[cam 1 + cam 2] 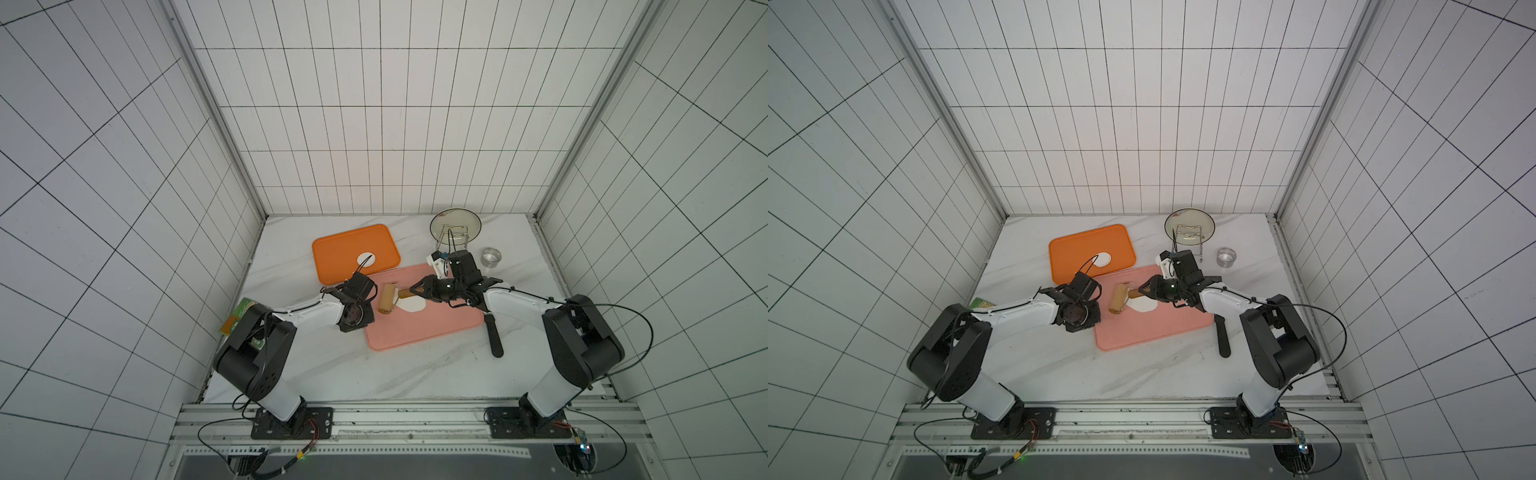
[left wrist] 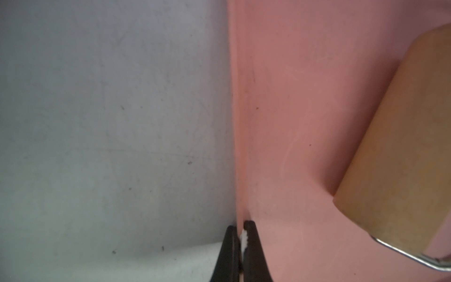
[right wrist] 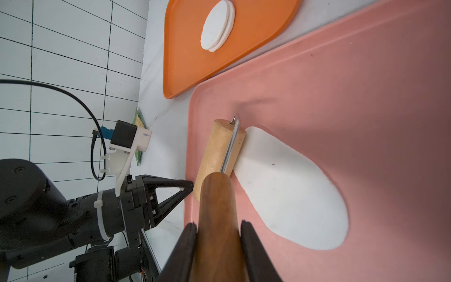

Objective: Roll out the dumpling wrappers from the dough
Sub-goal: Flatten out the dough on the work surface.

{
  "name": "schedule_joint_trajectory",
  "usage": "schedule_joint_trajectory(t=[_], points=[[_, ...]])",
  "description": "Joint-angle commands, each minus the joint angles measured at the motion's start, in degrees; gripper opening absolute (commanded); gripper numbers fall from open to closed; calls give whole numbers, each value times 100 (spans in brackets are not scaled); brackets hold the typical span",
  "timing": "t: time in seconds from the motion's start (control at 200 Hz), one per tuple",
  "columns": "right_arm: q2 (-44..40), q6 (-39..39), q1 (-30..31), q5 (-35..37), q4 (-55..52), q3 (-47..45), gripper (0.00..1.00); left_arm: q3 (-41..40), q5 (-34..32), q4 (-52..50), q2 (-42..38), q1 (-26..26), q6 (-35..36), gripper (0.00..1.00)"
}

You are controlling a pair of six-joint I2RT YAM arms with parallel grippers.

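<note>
- Right wrist view: the right gripper (image 3: 218,224) has its two black jaws pinching the dark handle of a wooden roller (image 3: 219,151), one jaw on each side of the handle.
- The roller's pale drum lies beside the left end of the dough (image 3: 288,190), touching its edge. The dough is a flattened white oval spread on the pink cutting board (image 3: 366,97).
- The dumpling wrappers (image 3: 217,24), neat round white discs in a small overlapping stack, sit on the orange tray (image 3: 256,36). The tray lies just beyond the pink board's far edge.
- The left gripper (image 3: 188,186) reaches in from the side, its tip at the board's rim just beside the roller drum.
- Left wrist view: the left gripper's jaws are pressed together right at the board's edge, with a white scrap caught between them. Whether they also clamp the rim cannot be told.
- Both top views show the two arms meeting over the pink board from opposite sides of the marble-patterned table (image 1: 374,374).
- A small steel ring (image 1: 491,257) stands on the table beyond the right arm's wrist, near a round glass piece propped on a wire rack (image 1: 455,226).
- A black-handled tool (image 1: 494,336) lies on the table just beside the board's right edge.
- A green packet (image 1: 245,307) sits partly hidden behind the left arm.
</note>
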Motion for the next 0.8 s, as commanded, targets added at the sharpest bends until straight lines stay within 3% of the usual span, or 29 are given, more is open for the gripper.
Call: schedule_joint_trajectory(t=[0.0, 0.18, 0.375, 0.66, 0.795], points=[[513, -40, 8, 824, -832, -80, 0, -172, 332, -172, 395, -148, 173, 0], [116, -152, 4, 549, -800, 87, 0, -55, 202, -328, 373, -132, 265, 0], [-1210, -316, -194, 185, -695, 12, 0, 297, -147, -628, 360, -119, 512, 0], [-2405, -387, -800, 513, -1096, -582, 0, 967, -999, -1015, 656, -33, 815, 0], [-2489, -462, -858, 617, -1239, -777, 0, 1090, -938, -1064, 575, 107, 833, 32]])
